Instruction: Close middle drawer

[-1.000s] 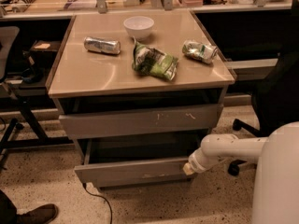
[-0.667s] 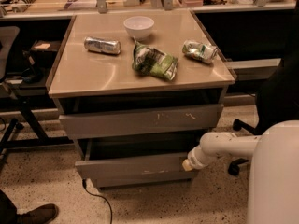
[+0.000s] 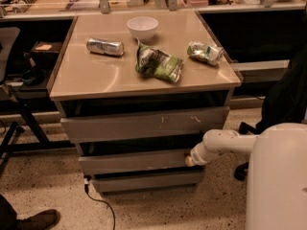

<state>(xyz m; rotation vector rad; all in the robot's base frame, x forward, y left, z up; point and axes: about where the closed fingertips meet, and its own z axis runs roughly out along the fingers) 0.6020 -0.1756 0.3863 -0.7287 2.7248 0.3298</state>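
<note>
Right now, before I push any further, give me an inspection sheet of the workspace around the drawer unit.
Surface: cabinet top, tan, carrying four loose items.
Job's things: middle drawer, its front looks slightly proud of the bottom drawer, with a dark gap above it.
Clutter: white bowl, can lying on its side, green snack bag, crumpled packet; all on top, none near the drawers.
Grippers: gripper at the right end of the middle drawer's front, against it.
Cables: black cable on the floor at the cabinet's left foot.
Surroundings: scratched top drawer; shoe at bottom left.
</note>
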